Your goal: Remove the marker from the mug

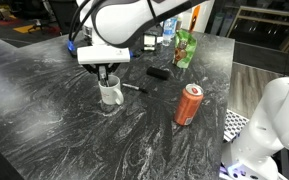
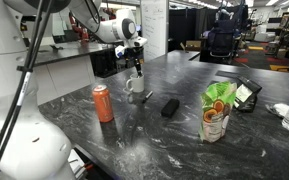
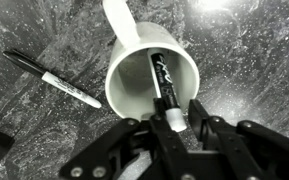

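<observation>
The white mug (image 3: 124, 80) stands on the dark marble table, seen from above in the wrist view with its handle pointing up-frame. It also shows in both exterior views (image 1: 111, 96) (image 2: 135, 87). The marker (image 3: 164, 78) leans inside the mug, with its paler tip sticking out over the near rim. My gripper (image 3: 178, 106) is right above the mug (image 1: 107, 73) (image 2: 136, 68). Its fingers straddle the marker's tip. One finger touches the tip and a small gap remains at the other, so the jaws are open.
A small black pen with a white end (image 3: 54, 78) lies on the table beside the mug. A black block (image 1: 158, 73), an orange can (image 1: 189, 104), a green bag (image 1: 186, 48) and a bottle (image 1: 168, 30) stand farther off. The table edge is near the can.
</observation>
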Available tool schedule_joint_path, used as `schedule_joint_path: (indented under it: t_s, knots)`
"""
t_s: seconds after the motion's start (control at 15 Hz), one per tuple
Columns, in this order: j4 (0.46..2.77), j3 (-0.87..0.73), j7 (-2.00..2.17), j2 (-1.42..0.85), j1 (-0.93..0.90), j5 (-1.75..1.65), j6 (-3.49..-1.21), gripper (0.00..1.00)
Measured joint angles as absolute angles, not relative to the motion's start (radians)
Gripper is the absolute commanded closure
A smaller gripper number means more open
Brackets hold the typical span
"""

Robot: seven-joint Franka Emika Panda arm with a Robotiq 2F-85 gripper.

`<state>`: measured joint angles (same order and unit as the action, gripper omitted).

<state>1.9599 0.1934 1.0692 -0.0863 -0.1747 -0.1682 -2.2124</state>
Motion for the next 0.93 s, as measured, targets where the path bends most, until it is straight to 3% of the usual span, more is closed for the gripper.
schedule_joint_path:
  t_s: [0.13, 0.93]
  knots:
    - [1.96, 0.192, 1.082, -0.085, -0.176, -0.168, -2.213, 0.99]
    - [1.977, 0.192, 1.114, -0.045, -0.209, -0.211, -2.205, 0.95]
